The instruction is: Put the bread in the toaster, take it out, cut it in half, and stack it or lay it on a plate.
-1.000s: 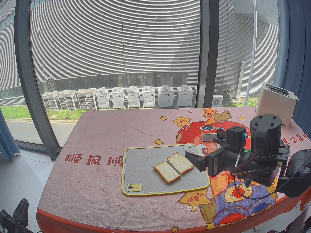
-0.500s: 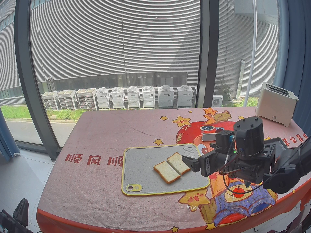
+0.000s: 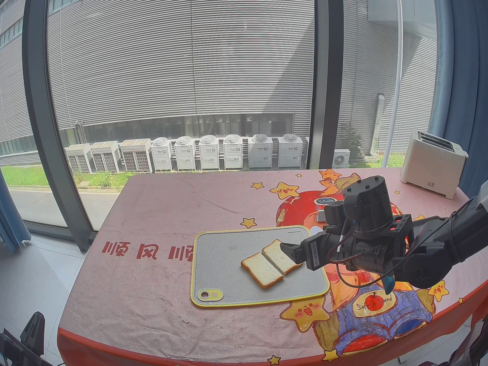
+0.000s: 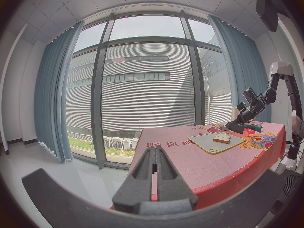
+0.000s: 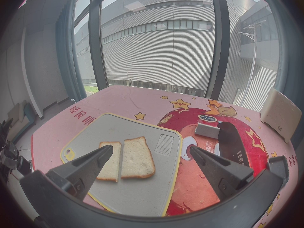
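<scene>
Pink cartoon-printed cloth covers the bench, set against a tall window wall with blue curtains. White two-slot toaster stands at the far right corner, slots empty as far as the head view shows. Grey cutting board with a yellow rim lies mid-bench. On it are two pale half-slices of bread, the left half and the right half, side by side and with a narrow gap along the cut edge. Beyond the board lies what looks like a black-bladed knife with a silver handle, though the shape is hard to make out. Right pincer hangs low over the board's right end, fingers wide apart and empty, aimed at the right half. Left pincer sits off the bench's left side, well apart from the work, fingers together on nothing. Judgement: toasting and cutting look done; picking up the halves and plating them is what's left.
</scene>
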